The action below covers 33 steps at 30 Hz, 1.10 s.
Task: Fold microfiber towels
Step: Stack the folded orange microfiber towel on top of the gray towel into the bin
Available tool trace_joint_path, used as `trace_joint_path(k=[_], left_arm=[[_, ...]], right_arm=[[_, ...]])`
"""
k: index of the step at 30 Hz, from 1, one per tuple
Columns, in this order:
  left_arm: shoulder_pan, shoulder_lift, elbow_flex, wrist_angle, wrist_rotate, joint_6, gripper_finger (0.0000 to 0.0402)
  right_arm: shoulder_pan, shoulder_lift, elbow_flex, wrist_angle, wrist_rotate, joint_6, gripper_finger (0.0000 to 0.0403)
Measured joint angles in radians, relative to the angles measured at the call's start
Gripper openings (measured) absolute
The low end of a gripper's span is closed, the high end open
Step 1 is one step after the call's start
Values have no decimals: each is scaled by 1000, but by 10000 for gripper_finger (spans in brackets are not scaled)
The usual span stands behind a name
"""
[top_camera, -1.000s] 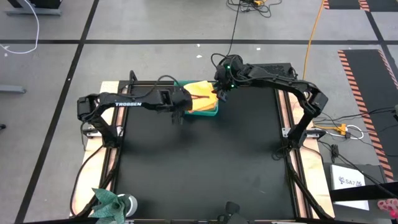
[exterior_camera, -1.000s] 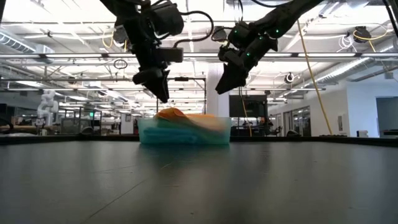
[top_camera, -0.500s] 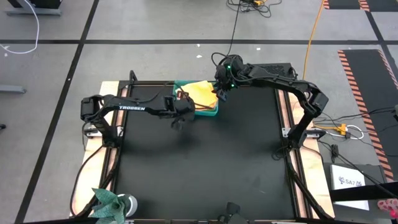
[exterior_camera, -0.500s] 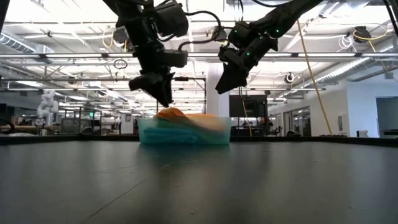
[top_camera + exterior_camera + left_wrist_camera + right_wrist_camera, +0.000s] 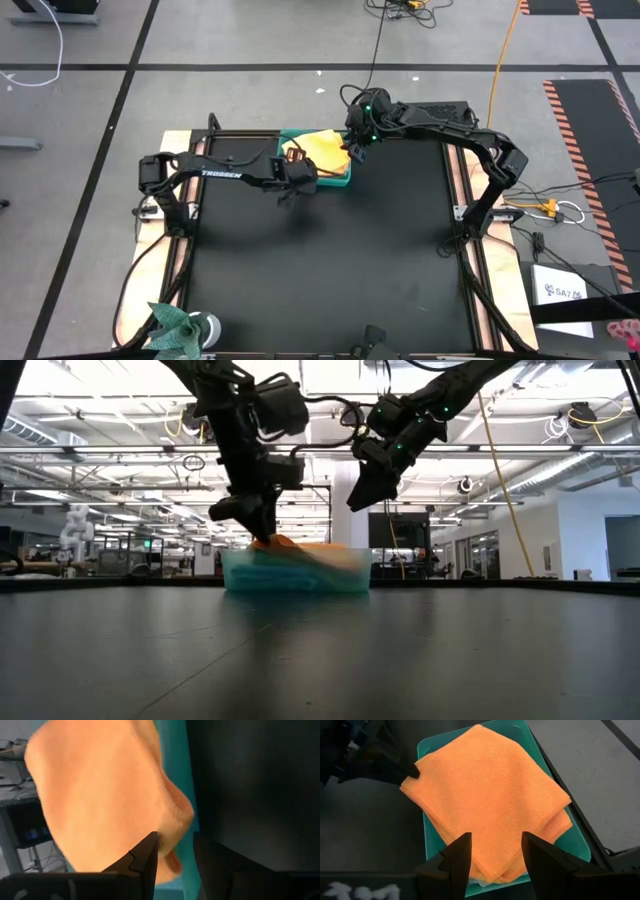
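An orange-yellow towel [image 5: 485, 795] lies folded on top of a pile in the teal plastic bin [image 5: 427, 830] at the table's far middle. It covers most of what is under it. Seen level, the towel [image 5: 300, 546] bulges just above the bin's rim [image 5: 295, 575]. My left gripper [image 5: 175, 837] is open, low at the bin's near left corner [image 5: 296, 185]. The towel's corner [image 5: 172, 862] shows between its fingers. My right gripper [image 5: 492, 837] is open and hangs well above the bin's right side [image 5: 350, 152], with nothing between its fingers. My left gripper slants down from the table's left, its open fingers on either side of the orange towel's near left corner [image 5: 406, 782]. One fingertip [image 5: 412, 770] is right at the cloth. Whether it touches, I cannot tell. The towel lies flat on the pile.
The black mat [image 5: 320, 260] stretches bare from the bin to the table's near edge. A green crumpled thing [image 5: 175, 325] sits at the near left corner, off the mat. The arms' bases and frame rails run along both sides.
My left gripper has come down to the orange towel's near left corner, shifting a little toward the table's near edge and rolling about its own axis. Its fingers stay open. The towel has not moved.
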Motion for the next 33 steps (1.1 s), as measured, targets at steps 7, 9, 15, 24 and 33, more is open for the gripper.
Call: trace_joint_path(k=[7,9,15,24,33], left_arm=[[-1,-3,1,48,-64,-22,126],[-1,-3,1,56,-81,-31,120],[0,-6,1,20,-85,-36,41],[43,-43,2,-57,-178,-68,4],[126,-61,1,-74,-127,-77,4]], right_arm=[[0,0,0,-7,0,0,164],[0,0,0,-7,0,0,164],[-1,0,0,-11,22,0,164],[-2,0,0,-12,54,0,164],[-2,0,0,-14,53,0,164]])
